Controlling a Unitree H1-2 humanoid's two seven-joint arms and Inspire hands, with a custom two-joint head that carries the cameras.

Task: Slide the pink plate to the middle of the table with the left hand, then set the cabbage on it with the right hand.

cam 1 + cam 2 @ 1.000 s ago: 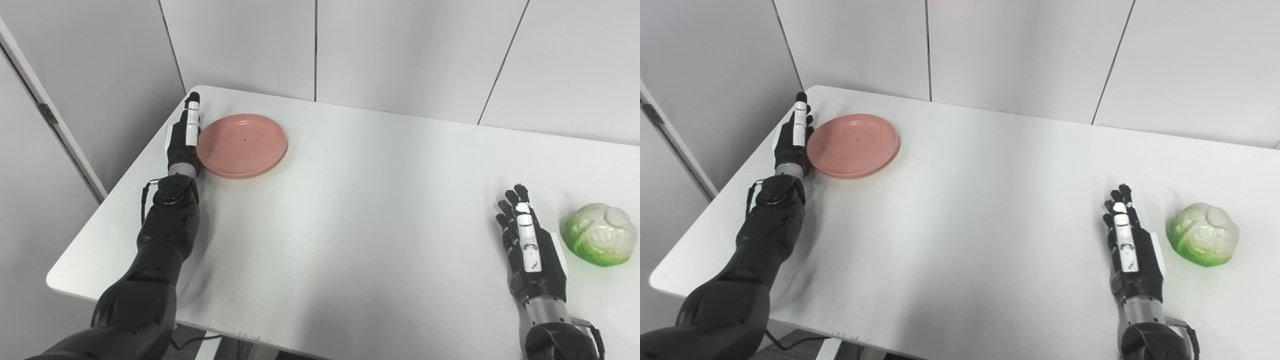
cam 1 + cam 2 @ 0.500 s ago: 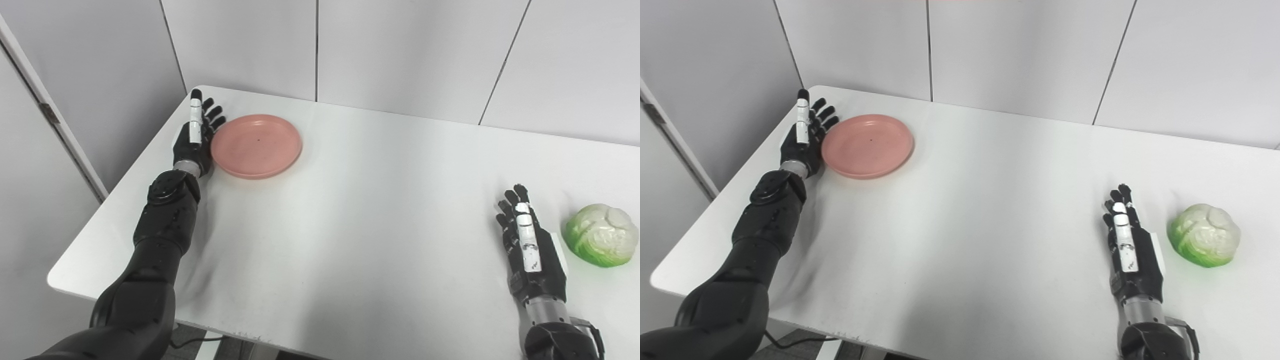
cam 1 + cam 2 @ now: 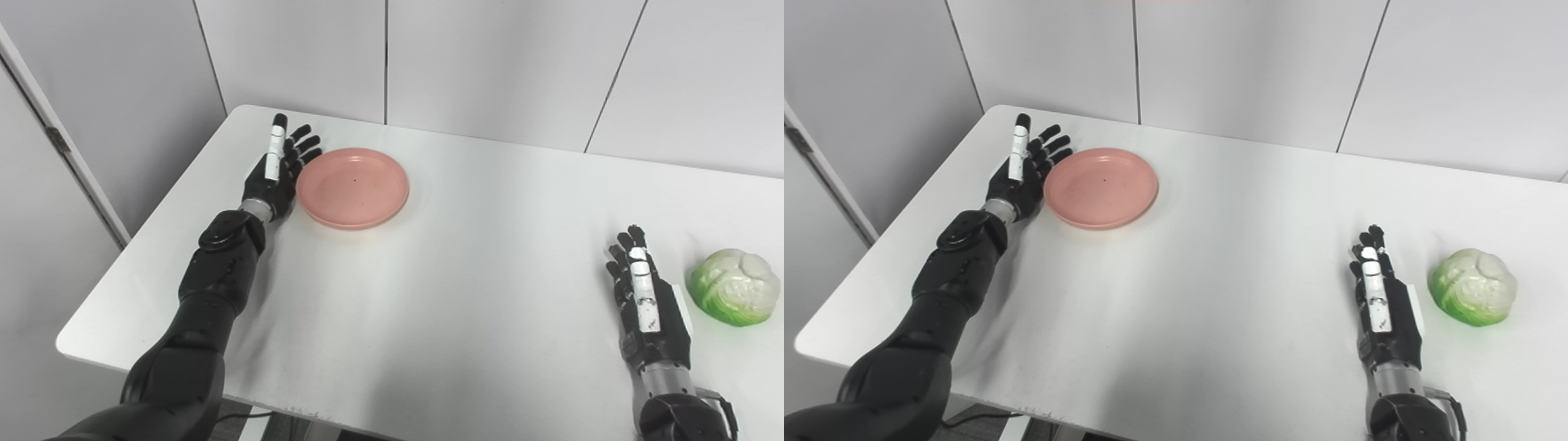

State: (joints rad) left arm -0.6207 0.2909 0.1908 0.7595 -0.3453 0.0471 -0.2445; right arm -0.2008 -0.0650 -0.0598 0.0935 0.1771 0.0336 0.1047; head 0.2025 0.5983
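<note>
The pink plate [image 3: 354,187] lies flat on the white table [image 3: 429,294], left of the middle and toward the far side. My left hand [image 3: 277,173] is open with fingers spread, its palm side pressed against the plate's left rim. The green and white cabbage [image 3: 732,286] sits near the table's right edge. My right hand [image 3: 644,305] is open and flat, resting on the table just left of the cabbage, with a small gap between them. Both also show in the right eye view: the plate [image 3: 1101,186] and the cabbage [image 3: 1473,286].
Grey wall panels [image 3: 490,61] stand close behind the table's far edge. The table's left edge and rounded far-left corner [image 3: 236,113] lie just behind my left hand. My left forearm [image 3: 214,282] lies along the table's left side.
My left hand has pushed the plate rightward, away from the far-left corner toward the table's middle, and its fingers have spread. The right hand and cabbage have not moved.
</note>
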